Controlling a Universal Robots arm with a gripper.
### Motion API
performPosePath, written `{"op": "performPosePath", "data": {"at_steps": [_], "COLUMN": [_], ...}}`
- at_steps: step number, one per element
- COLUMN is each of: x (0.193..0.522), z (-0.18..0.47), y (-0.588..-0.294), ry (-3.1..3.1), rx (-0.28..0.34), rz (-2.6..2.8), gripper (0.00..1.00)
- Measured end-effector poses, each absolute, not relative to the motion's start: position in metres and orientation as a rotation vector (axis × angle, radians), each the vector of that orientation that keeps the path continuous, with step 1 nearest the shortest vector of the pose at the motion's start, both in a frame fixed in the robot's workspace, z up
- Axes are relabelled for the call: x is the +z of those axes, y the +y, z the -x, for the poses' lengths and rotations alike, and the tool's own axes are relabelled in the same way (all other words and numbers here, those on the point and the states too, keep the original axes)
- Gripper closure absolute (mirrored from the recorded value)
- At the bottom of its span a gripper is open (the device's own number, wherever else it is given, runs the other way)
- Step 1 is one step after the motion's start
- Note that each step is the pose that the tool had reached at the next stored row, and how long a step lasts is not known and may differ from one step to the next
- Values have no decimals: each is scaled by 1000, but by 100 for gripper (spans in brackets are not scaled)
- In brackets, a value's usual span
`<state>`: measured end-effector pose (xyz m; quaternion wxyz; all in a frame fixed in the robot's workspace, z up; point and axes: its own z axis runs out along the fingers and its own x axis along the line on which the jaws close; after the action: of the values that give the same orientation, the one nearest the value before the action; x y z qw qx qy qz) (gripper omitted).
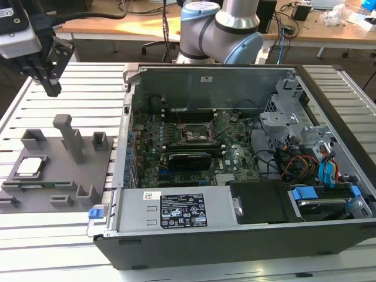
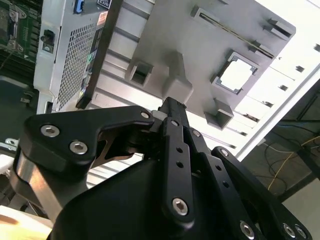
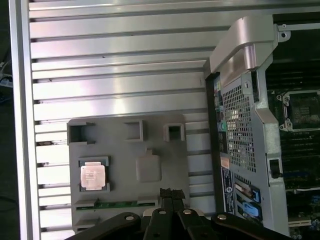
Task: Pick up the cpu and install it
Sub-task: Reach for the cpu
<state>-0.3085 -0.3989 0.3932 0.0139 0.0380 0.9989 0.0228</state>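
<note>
Overhead, the gripper (image 1: 53,88), closed on nothing, hung above the grey parts tray (image 1: 61,176), whose fitted pocket held the cpu (image 1: 30,166), seemingly to keep it square for pickup, with the open computer case (image 1: 194,85) just beside the tray.

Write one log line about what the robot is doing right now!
phase: cpu not picked up | gripper: fingers shut, empty, apart from cpu | cpu: in gray holder | computer case: open

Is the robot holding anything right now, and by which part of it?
Nothing is held. The end effector hangs empty, apart from the cpu, which lies in its pocket on the grey holder.
</note>
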Motion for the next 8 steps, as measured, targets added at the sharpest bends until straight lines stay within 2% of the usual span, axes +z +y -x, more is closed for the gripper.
{"op": "performPosePath", "data": {"at_steps": [8], "x": [393], "z": [320], "y": [-399], "ry": [3111], "rx": [71], "rz": [-118], "gripper": [89]}}
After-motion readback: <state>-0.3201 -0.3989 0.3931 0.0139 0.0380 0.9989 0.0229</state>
